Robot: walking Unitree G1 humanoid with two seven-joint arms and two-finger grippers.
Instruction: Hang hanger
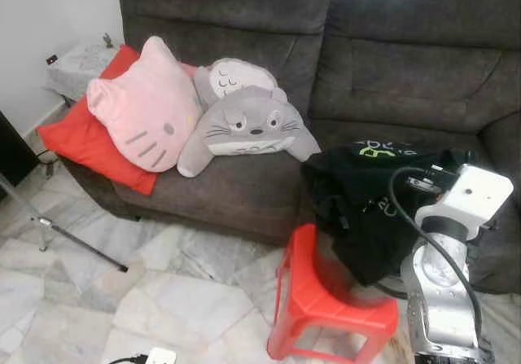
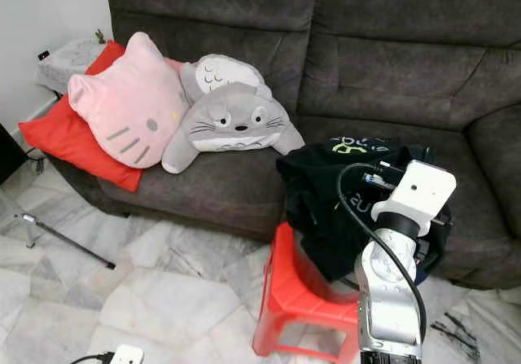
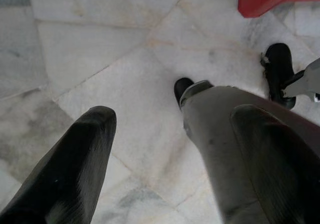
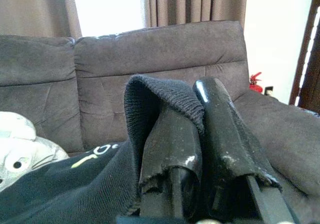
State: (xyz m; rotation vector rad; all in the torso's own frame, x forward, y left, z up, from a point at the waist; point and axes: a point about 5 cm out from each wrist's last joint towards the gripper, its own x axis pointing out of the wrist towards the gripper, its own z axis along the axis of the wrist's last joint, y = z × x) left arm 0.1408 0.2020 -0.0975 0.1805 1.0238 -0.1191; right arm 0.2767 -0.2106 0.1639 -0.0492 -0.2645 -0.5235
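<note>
The right gripper (image 4: 200, 129) is clenched on the ribbed edge of one black garment (image 1: 366, 201), which drapes over one red stool (image 1: 326, 307). No hanger is discernible, perhaps buried inside. The left gripper (image 3: 170, 149) hangs parted over the floor (image 3: 100, 58).

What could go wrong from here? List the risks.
The right gripper pinches only the ribbed edge of the black knit garment; lifted, it may slip free. Most of the garment lies heaped over the red plastic stool, in front of the dark grey fabric sofa, so it could snag there.
</note>
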